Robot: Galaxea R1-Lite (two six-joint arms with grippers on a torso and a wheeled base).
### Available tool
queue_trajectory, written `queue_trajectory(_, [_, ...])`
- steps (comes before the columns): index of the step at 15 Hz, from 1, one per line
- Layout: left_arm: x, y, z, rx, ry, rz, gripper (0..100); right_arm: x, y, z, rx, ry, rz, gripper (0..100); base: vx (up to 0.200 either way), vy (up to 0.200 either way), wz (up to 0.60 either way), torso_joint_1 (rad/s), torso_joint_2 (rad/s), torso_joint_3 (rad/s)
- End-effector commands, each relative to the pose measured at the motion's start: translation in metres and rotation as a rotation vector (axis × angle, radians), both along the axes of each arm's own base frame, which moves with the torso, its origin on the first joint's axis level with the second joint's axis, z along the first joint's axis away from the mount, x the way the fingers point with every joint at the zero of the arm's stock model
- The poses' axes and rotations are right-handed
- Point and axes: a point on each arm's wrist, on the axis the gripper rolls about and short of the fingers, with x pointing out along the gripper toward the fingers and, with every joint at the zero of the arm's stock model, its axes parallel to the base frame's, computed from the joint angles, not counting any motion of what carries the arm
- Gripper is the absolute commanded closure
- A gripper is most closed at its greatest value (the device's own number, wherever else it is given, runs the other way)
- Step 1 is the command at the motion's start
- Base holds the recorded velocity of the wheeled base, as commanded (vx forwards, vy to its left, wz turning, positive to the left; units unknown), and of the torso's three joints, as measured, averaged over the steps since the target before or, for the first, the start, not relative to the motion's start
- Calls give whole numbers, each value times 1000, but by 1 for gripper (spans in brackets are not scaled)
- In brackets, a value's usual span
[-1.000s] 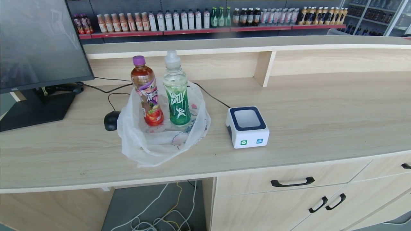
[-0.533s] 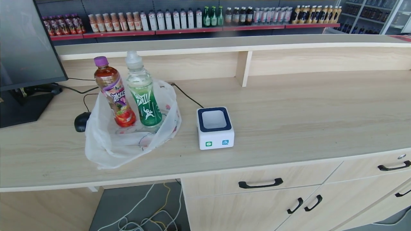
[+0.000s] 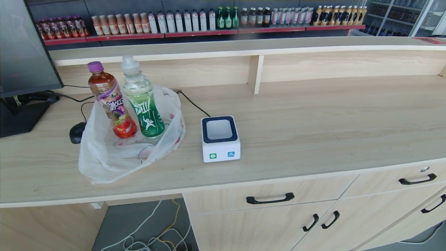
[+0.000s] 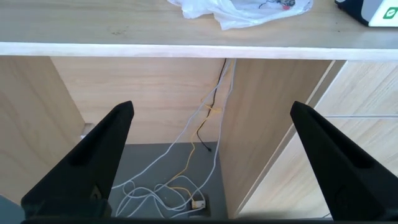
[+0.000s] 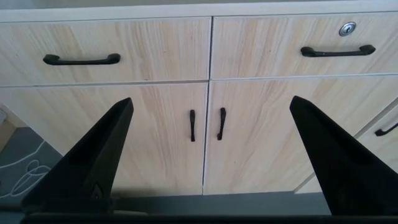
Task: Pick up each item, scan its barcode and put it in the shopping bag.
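Two bottles stand upright inside the white plastic shopping bag (image 3: 104, 158) on the wooden counter: a red tea bottle (image 3: 112, 103) with a purple cap and a green-labelled clear bottle (image 3: 143, 101) beside it. The white barcode scanner (image 3: 220, 138) with a dark-framed window sits just right of the bag. My left gripper (image 4: 211, 106) hangs open below the counter edge, facing the gap with cables; the bag (image 4: 242, 12) and a corner of the scanner (image 4: 373, 9) lie above it. My right gripper (image 5: 211, 102) is open in front of the cabinet doors, holding nothing.
A monitor (image 3: 21, 52) and a black mouse (image 3: 76, 133) stand left of the bag. A raised shelf with a divider (image 3: 255, 73) runs along the counter's back. Drawers with black handles (image 3: 270, 199) are below; loose cables (image 3: 150, 237) lie on the floor.
The head camera has turned, so the whole picture has slid to the left. The bottles, bag and scanner keep their places on the counter.
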Motion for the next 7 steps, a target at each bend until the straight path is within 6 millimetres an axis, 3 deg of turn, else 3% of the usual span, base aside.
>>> queue_trajectory(1, [0, 0, 0, 0, -1, 0, 0, 0, 0, 0, 1, 1, 0, 0, 0, 0, 0, 0, 0, 0])
queue_trajectory(7, [0, 0, 0, 0, -1, 0, 0, 0, 0, 0, -1, 1, 0, 0, 0, 0, 0, 0, 0, 0])
